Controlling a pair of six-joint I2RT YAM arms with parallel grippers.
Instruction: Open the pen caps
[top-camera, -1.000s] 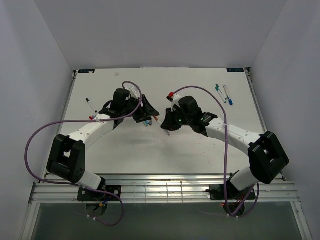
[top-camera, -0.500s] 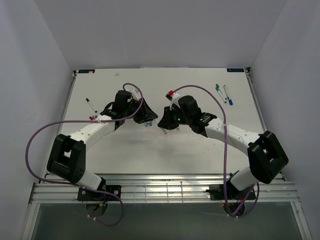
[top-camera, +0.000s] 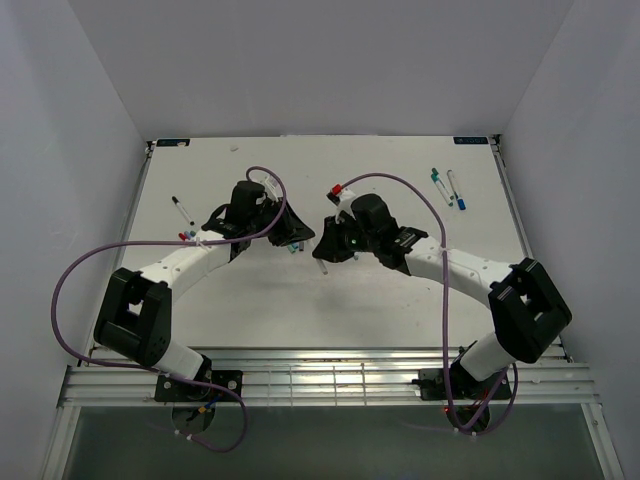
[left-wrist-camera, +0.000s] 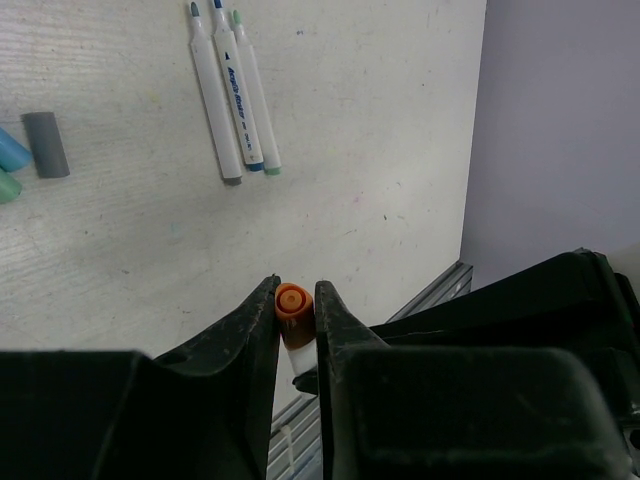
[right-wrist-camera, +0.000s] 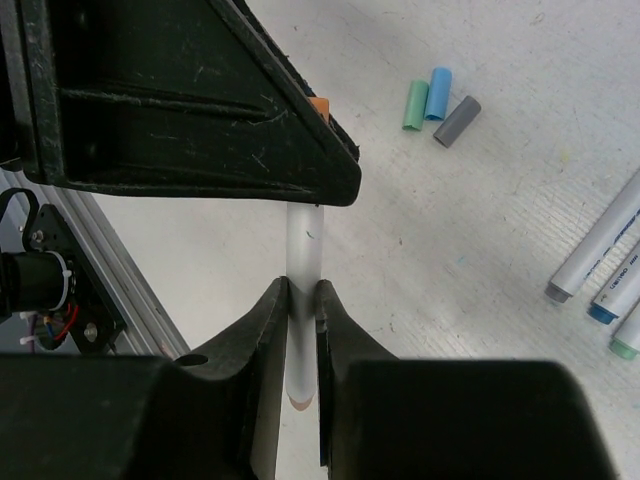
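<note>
1. pinching the orange cap (left-wrist-camera: 292, 299), the left gripper (left-wrist-camera: 297, 302) has its two fingers pressed against the cap's opposite sides; no gap shows on either side.
2. the cap sits on the end of a white pen (right-wrist-camera: 303, 235), with the white barrel directly behind it in the left wrist view.
3. the right gripper (right-wrist-camera: 302, 290) is clamped on the barrel of the same pen, with a finger tight against each side.
4. the pen runs straight from the right fingers to the left gripper, held clear of the table (left-wrist-camera: 380, 150). in the right wrist view only a sliver of orange shows past the left gripper's black body.
5. in the top view both grippers meet tip to tip near the middle of the table.
6. a row of three pens (left-wrist-camera: 236, 95) lies side by side on the table just beyond the grippers, with near ends coloured grey, blue and green.
7. three loose caps lie close together near that row: a green cap (right-wrist-camera: 415, 105) and a blue cap (right-wrist-camera: 437, 95) touching, and a grey cap (right-wrist-camera: 457, 122) just beside them.
8. two further pens (top-camera: 448, 188) lie at the far right of the table, and a single pen (top-camera: 180, 210) lies at the far left, well apart from both grippers.
</note>
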